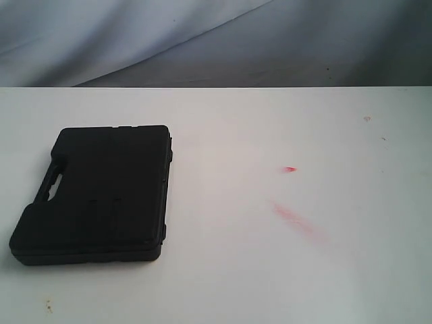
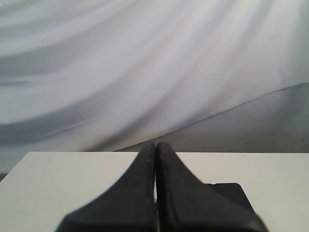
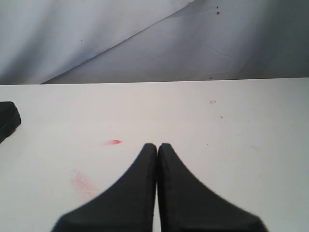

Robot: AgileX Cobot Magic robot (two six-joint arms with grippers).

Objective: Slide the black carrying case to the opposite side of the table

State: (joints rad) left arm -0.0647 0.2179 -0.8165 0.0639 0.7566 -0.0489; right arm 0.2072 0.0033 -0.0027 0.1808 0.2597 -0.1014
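Observation:
The black carrying case (image 1: 98, 192) lies flat on the left part of the white table (image 1: 270, 270), its handle cut-out toward the left edge. No arm shows in the exterior view. In the left wrist view my left gripper (image 2: 156, 145) is shut with nothing in it, and a corner of the case (image 2: 231, 191) peeks out behind its fingers. My right gripper (image 3: 157, 146) is shut and empty over bare table (image 3: 241, 145); a corner of the case (image 3: 8, 118) shows at that picture's edge, well apart from it.
Two faint red marks (image 1: 290, 169) (image 1: 293, 219) lie on the table right of the middle. Small specks (image 1: 368, 119) dot the far right. Wrinkled grey-white cloth (image 1: 202, 40) hangs behind the table's far edge.

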